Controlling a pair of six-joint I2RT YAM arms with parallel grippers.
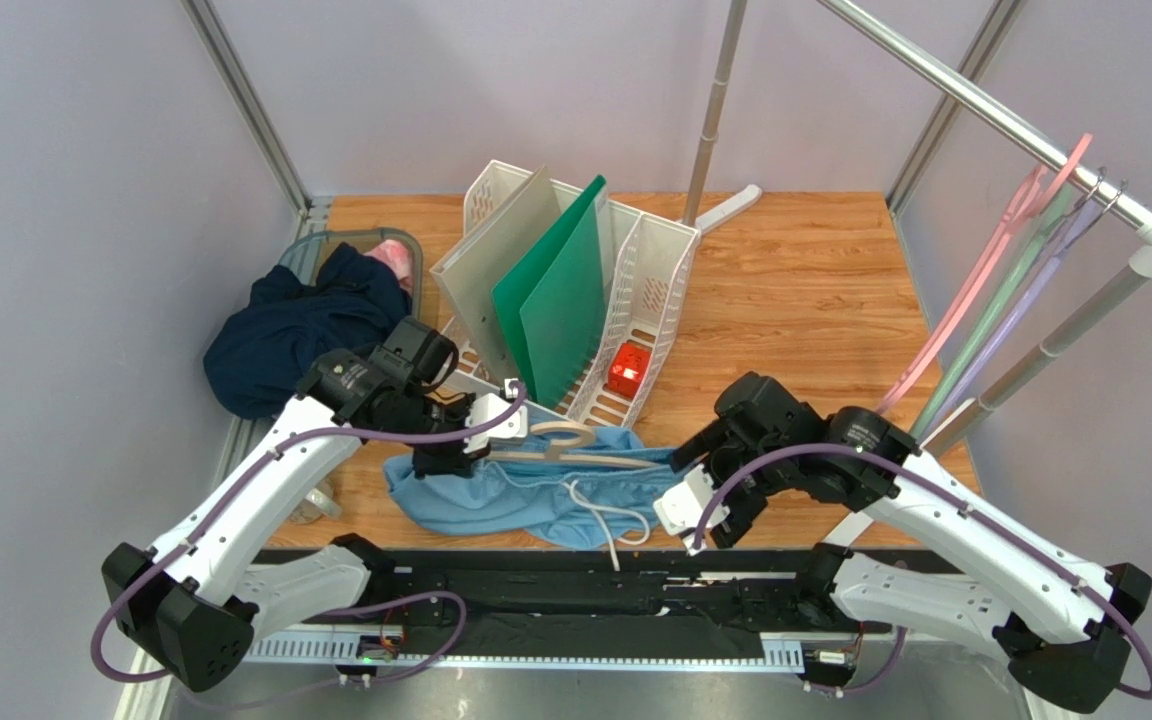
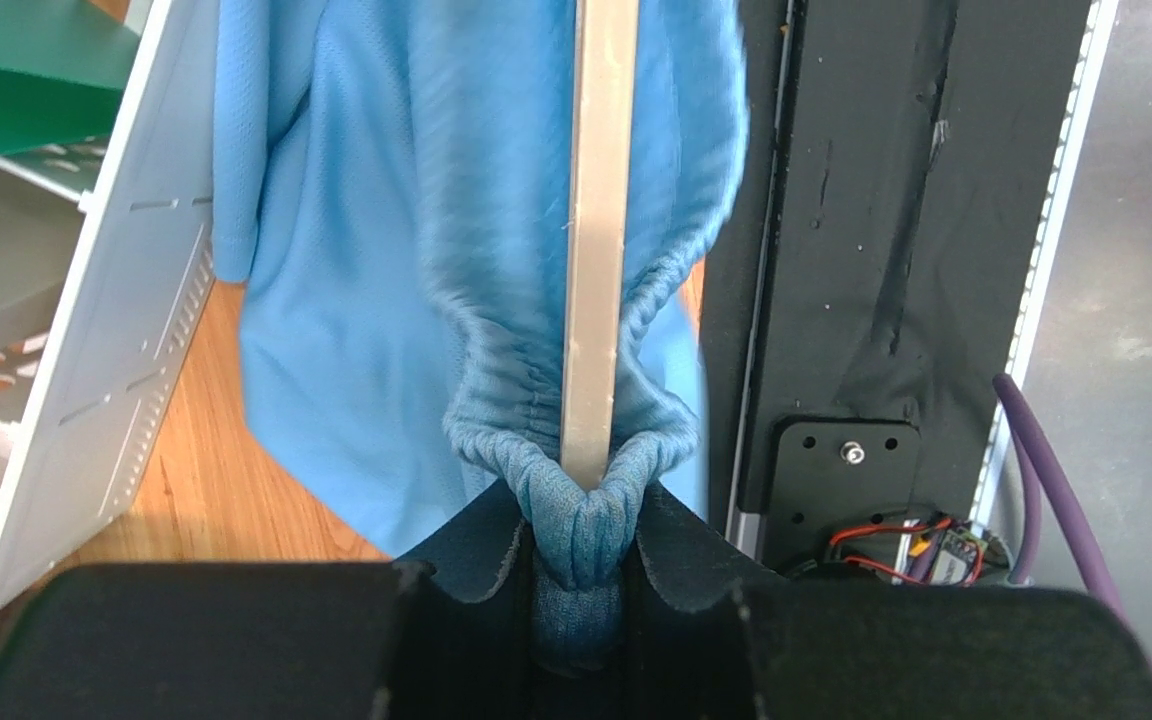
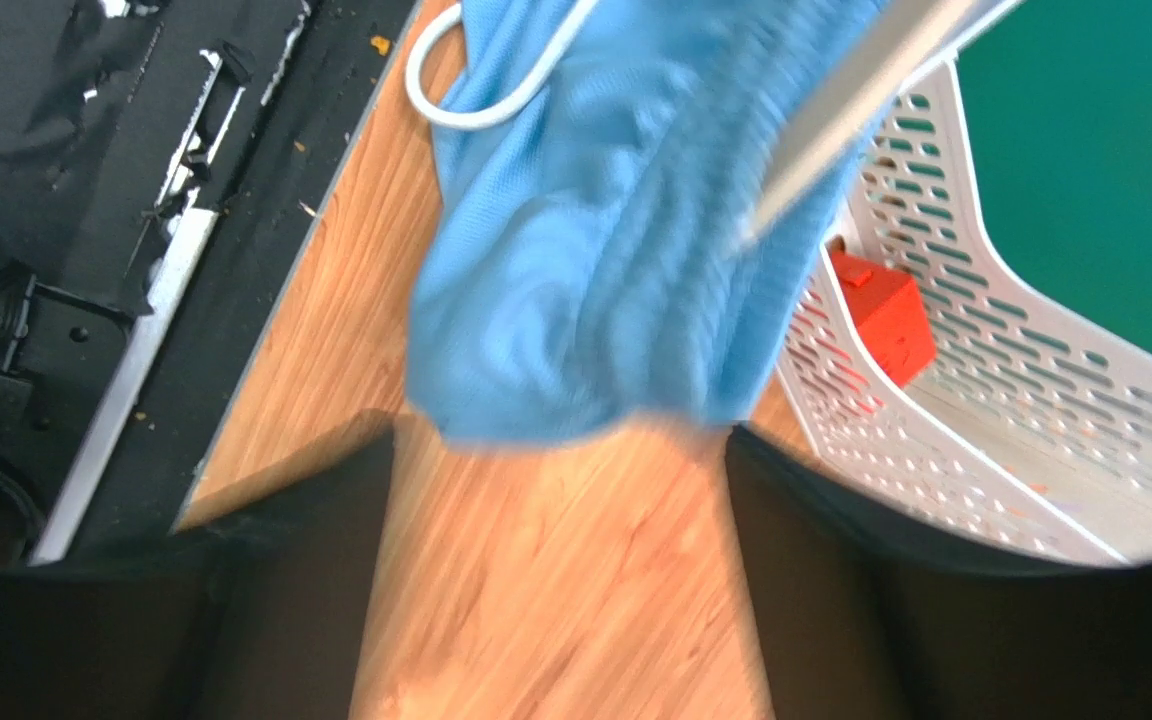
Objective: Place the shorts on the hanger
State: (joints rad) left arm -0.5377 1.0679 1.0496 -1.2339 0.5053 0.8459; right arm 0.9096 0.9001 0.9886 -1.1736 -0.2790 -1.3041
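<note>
Sky-blue shorts lie crumpled on the table just before the rack, one beige hanger across them. Left gripper pinches their gathered waistband, jaws nearly closed, the hanger's bar meeting that fold. Right gripper gapes empty, the shorts' edge just ahead. Three thin hangers hang on the rail; one navy garment lies beyond the left arm.

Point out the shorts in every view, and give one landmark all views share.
Top external: shorts low centre.
Left wrist: shorts fill the middle.
Right wrist: shorts upper centre.
Shared landmark: the white rack beside them.
</note>
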